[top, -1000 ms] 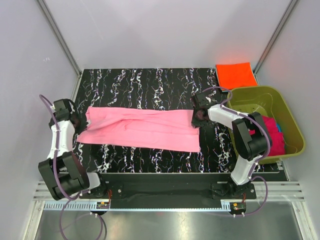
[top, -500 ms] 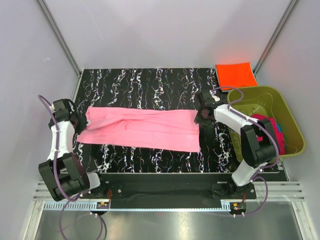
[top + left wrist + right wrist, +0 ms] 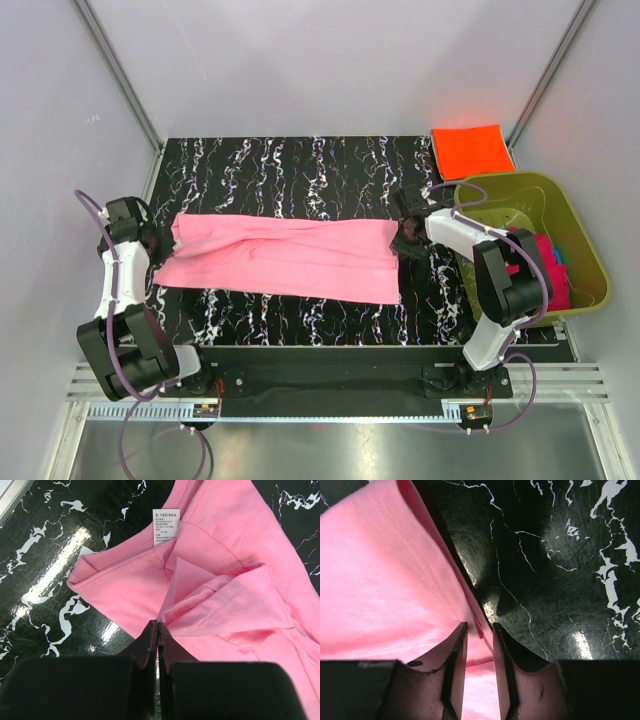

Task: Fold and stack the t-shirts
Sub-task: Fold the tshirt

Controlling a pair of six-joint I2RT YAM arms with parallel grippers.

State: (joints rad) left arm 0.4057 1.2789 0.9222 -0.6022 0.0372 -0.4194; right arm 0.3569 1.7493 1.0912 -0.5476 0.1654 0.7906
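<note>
Behind the tub (image 3: 583,243) lies an orange t-shirt (image 3: 472,150).

pink t-shirt (image 3: 285,258) lies stretched out flat; orange t-shirt (image 3: 472,150) sits folded, far right.

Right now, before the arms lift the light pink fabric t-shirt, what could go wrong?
The right gripper has its jaws apart around the hem of the light pink fabric t-shirt, so that edge may slip out on lifting. The left gripper pinches only a thin fold, which a hard pull could probably free.
</note>
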